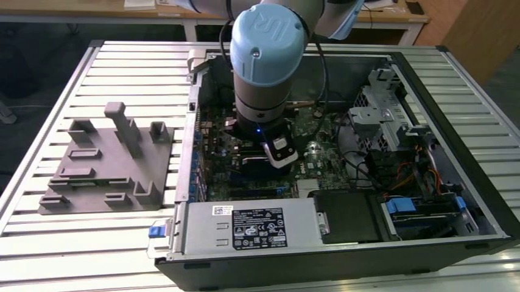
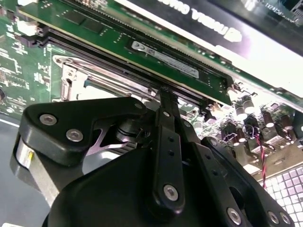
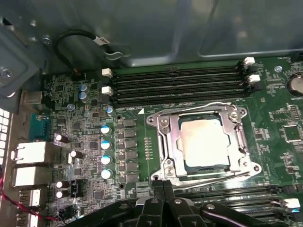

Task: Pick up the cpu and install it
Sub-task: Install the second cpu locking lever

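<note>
The cpu [image 3: 201,142] sat in the socket [image 3: 203,142] on the motherboard [image 3: 71,127], the tool [image 3: 163,189] pinched narrow and empty just beside it, risking a scrape on the socket frame.

Markings check: nothing could be read with confidence.
A white label [image 1: 260,226] on the power supply [image 1: 203,228] carried dense print, too small to read. The arm's blue cap [image 1: 267,36] bore raised letters. A black card [image 2: 213,23] showed inverted, cropped white lettering, and a memory module [image 2: 118,40] carried a blurred sticker [image 2: 165,59].
</note>
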### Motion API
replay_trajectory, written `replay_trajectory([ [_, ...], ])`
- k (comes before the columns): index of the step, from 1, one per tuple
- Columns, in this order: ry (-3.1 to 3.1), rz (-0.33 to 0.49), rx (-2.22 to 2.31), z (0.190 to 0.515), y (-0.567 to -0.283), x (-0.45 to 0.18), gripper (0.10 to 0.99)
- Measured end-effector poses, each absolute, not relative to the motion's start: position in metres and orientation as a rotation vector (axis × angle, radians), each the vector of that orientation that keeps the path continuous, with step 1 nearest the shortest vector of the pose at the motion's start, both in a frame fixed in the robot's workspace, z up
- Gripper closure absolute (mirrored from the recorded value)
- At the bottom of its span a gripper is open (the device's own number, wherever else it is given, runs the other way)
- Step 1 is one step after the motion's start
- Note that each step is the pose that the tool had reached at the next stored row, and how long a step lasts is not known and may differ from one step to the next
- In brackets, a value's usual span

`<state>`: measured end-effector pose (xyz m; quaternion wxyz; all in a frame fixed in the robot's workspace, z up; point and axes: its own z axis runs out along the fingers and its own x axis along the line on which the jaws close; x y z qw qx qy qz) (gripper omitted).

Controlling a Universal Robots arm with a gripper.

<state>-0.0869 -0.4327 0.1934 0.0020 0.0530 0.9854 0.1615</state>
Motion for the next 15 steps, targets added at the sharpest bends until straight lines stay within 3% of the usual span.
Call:
replay_trajectory([
  [15, 3.086, 0.552, 0.166, 0.1865, -0.4325, -0.0884, 0.980],
])
